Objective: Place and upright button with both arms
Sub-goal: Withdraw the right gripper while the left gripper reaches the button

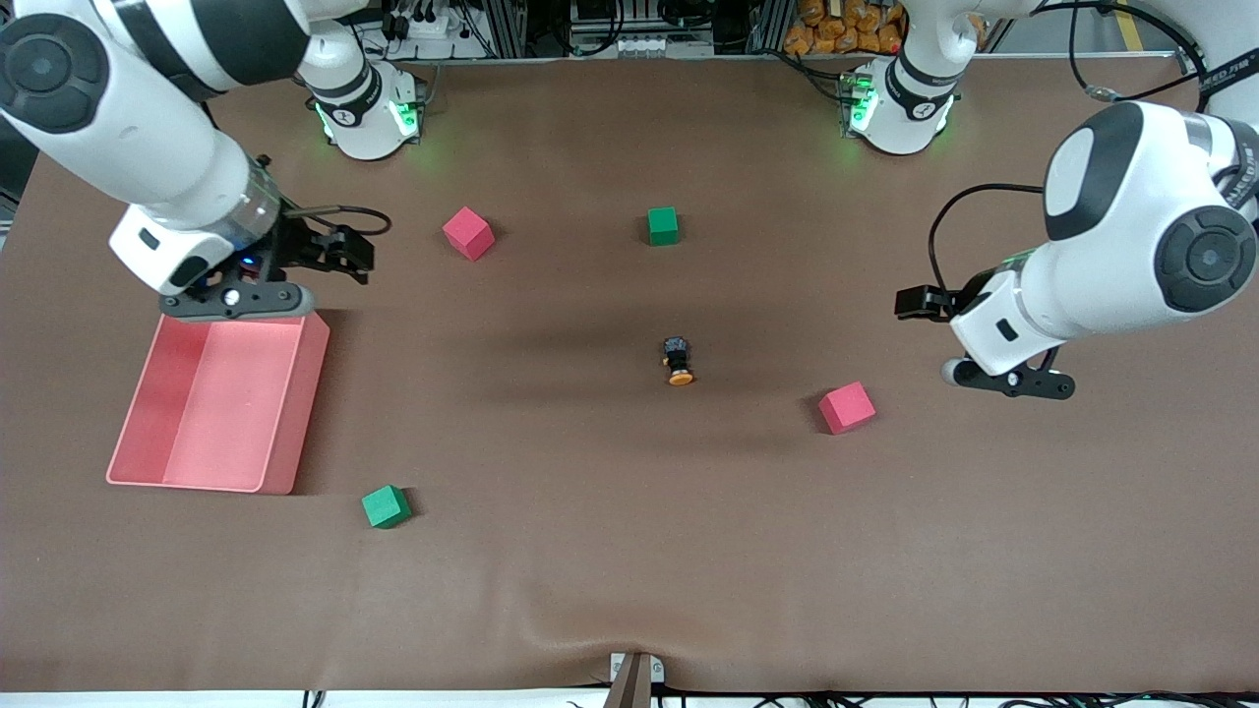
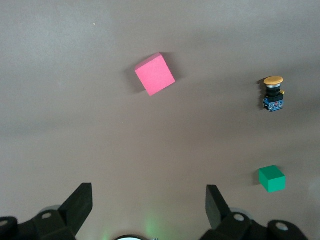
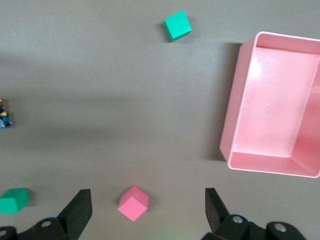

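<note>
Button [image 1: 678, 361] lies on its side at frame centre on the worktop [image 1: 629, 551]. Left tool [image 1: 929, 303] at right edge and right tool [image 1: 339, 251] at upper left hang spread, empty.

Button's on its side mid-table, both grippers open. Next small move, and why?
Probably bring the left gripper over the button: it lies tipped, orange cap toward the front camera, untouched, with nothing between. The right gripper hangs beside the pink bin.

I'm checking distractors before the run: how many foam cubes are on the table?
4: red cube and green cube near the bases, red cube beside the button, green cube by the pink tray.
</note>
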`<act>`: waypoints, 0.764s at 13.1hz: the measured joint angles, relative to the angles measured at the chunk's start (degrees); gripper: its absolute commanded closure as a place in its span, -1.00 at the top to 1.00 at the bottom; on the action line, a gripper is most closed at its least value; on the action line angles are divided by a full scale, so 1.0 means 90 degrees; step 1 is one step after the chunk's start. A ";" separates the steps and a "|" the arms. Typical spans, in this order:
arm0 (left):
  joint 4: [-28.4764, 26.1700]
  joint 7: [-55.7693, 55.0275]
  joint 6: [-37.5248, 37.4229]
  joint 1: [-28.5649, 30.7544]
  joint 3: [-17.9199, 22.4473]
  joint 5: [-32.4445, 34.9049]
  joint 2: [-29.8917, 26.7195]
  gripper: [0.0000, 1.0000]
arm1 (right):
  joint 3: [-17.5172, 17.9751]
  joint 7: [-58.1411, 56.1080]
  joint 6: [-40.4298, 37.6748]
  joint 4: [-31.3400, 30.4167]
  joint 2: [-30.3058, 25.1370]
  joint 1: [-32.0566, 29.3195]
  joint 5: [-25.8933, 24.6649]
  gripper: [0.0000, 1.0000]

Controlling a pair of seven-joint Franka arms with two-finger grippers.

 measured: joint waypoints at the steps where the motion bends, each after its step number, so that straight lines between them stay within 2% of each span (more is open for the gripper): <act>1: 0.0044 0.0000 0.0030 0.0004 0.0012 0.0001 0.0001 1.00 | 0.0000 -0.0246 0.0011 -0.0169 -0.0139 -0.0133 -0.0017 1.00; 5: 0.0207 0.0000 0.0198 -0.0042 0.0026 0.0002 0.0059 1.00 | -0.0008 -0.1939 0.0022 -0.0606 -0.0659 -0.0921 -0.0198 1.00; 8: 0.0301 -0.0104 0.0222 -0.0200 0.0001 0.0001 0.0055 1.00 | 0.0019 -0.2622 -0.0117 -0.0685 -0.0958 -0.1040 -0.0717 1.00; 10: 0.0331 -0.0194 0.0219 -0.0247 -0.0104 -0.0002 0.0047 1.00 | 0.0086 -0.2713 -0.0306 -0.0680 -0.1106 -0.1034 -0.0833 1.00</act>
